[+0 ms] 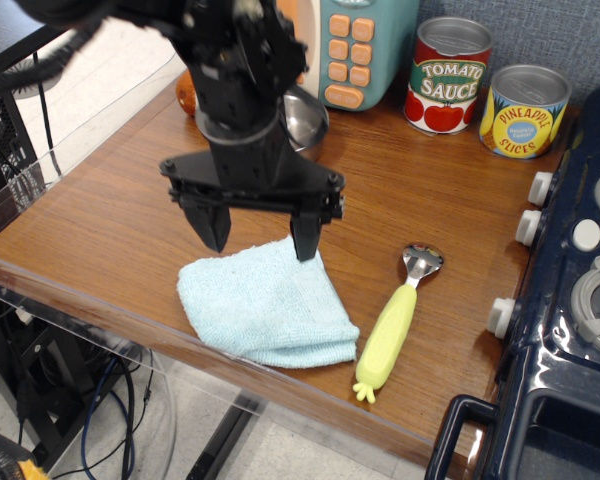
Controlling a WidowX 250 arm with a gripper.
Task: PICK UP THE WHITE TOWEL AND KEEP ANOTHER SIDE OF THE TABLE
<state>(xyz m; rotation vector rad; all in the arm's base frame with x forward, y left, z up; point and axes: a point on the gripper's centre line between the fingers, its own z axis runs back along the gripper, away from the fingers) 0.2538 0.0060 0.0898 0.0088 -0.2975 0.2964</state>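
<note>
The white towel point(265, 306), a pale light-blue terry cloth, lies folded flat on the brown wood table point(90, 225) near its front edge. My gripper point(258, 242) hangs just above the towel's far edge, fingers pointing down and spread apart, holding nothing. The black arm rises up and to the left behind it and hides part of the steel pot.
A steel pot point(308, 115) and a toy microwave point(355, 45) stand at the back. A tomato sauce can point(447, 75) and a pineapple can point(524, 111) are back right. A yellow-handled spoon point(393, 328) lies right of the towel. A dark blue toy stove point(570, 300) fills the right side.
</note>
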